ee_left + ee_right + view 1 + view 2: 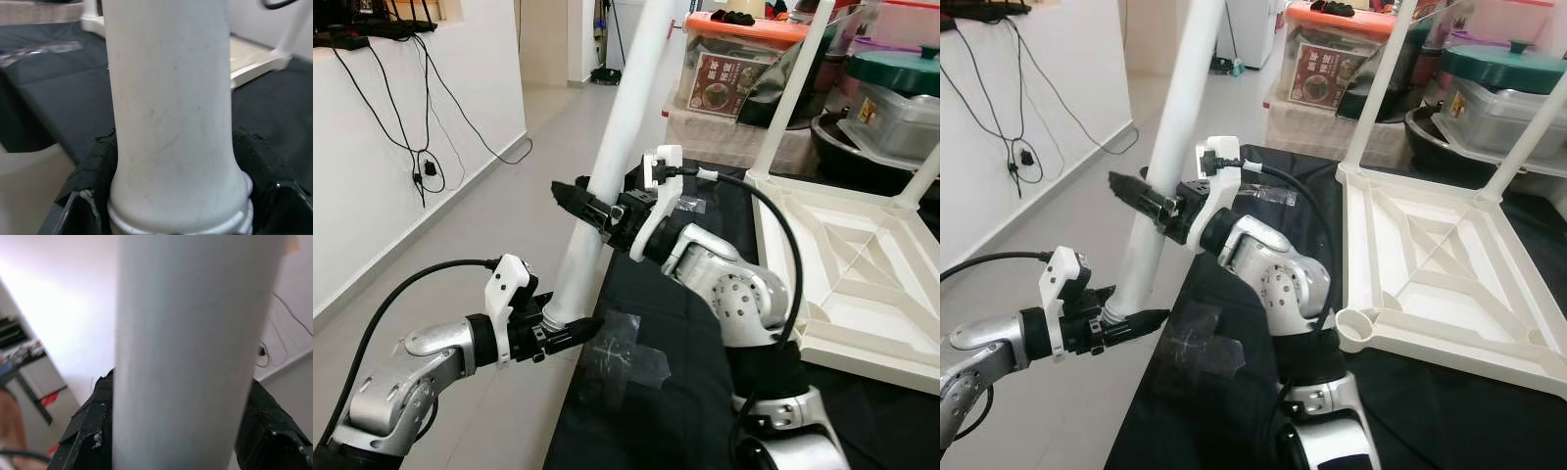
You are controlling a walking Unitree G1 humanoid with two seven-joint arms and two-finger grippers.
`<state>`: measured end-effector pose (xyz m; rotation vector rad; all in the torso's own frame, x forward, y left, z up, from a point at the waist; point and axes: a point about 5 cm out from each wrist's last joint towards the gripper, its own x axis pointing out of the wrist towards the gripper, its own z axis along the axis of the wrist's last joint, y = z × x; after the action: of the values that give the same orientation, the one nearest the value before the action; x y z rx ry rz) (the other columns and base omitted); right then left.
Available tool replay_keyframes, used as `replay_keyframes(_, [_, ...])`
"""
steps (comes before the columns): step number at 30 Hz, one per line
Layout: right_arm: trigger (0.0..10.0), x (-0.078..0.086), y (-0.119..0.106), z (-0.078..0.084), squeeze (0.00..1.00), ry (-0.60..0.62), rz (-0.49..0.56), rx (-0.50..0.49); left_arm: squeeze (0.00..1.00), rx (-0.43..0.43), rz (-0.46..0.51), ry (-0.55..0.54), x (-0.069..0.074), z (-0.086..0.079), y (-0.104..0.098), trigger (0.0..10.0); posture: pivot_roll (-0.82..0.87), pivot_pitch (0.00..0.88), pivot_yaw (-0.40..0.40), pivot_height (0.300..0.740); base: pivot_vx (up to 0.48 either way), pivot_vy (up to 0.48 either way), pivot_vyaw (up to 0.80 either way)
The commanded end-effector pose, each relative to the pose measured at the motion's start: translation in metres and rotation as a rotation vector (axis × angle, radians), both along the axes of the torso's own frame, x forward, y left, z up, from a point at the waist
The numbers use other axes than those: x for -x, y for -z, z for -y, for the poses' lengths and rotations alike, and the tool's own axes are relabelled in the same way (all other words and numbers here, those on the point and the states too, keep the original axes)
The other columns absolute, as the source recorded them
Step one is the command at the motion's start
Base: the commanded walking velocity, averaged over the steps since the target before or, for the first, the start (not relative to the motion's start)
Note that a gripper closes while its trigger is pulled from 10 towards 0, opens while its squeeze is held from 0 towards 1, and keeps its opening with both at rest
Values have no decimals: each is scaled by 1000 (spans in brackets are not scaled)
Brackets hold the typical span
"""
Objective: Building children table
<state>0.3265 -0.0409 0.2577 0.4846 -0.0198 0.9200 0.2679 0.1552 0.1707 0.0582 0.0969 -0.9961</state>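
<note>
A long white table leg (617, 127) stands tilted over the left edge of the black-covered table (675, 411). My left gripper (558, 333) is shut on its lower, threaded end (171, 215). Higher up, my right gripper (582, 206) is shut around the middle of the same leg (195, 352), reaching in from the right. The white tabletop (847, 264) lies upside down on the black cloth to the right, with other legs (798, 88) fitted and standing up from it. An empty corner socket (1356, 325) faces me.
Clear tape (626, 352) is stuck on the black cloth near the left gripper. Storage boxes (734, 59) and pots (891, 98) are stacked behind the table. A white wall with hanging cables (421, 147) runs along the left, with tiled floor (499, 225) between.
</note>
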Motion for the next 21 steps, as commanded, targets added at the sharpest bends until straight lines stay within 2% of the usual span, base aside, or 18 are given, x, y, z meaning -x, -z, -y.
replay_keyframes(1, [10000,-2,6,5,0,35,-42,4,0,-9,51,46,2,10,-3,9804,60,0,-83,740,0,0,0])
replay_keyframes(3, [10000,1,12,2,0,18,-77,18,0,-37,57,32,1,10,0,10000,58,0,-81,740,0,0,0])
replay_keyframes(6, [10000,10,30,-7,0,-33,-186,46,0,-120,75,-14,-3,5,10,10000,60,0,-85,740,0,0,0])
replay_keyframes(11, [10000,13,36,-9,0,-29,-250,26,0,-127,83,-48,-7,3,10,10000,58,0,-88,740,0,0,0])
replay_keyframes(12, [824,14,37,-10,0,-23,-260,14,0,-126,84,-51,-7,3,11,10000,57,0,-87,740,0,0,0])
replay_keyframes(13, [0,15,37,-11,0,-15,-267,2,0,-125,84,-54,-7,3,11,10000,55,0,-86,740,0,0,0])
replay_keyframes(17, [0,15,37,-11,0,3,-273,-8,0,-124,87,-56,-8,4,12,10000,54,0,-86,740,0,0,0])
replay_keyframes(19, [0,9,35,-5,0,117,-287,-68,0,-115,97,-56,-9,9,14,10000,50,0,-86,740,0,0,0])
replay_keyframes(21, [0,8,34,-4,0,136,-288,-83,0,-115,99,-56,-10,10,14,10000,50,0,-86,740,0,0,0])
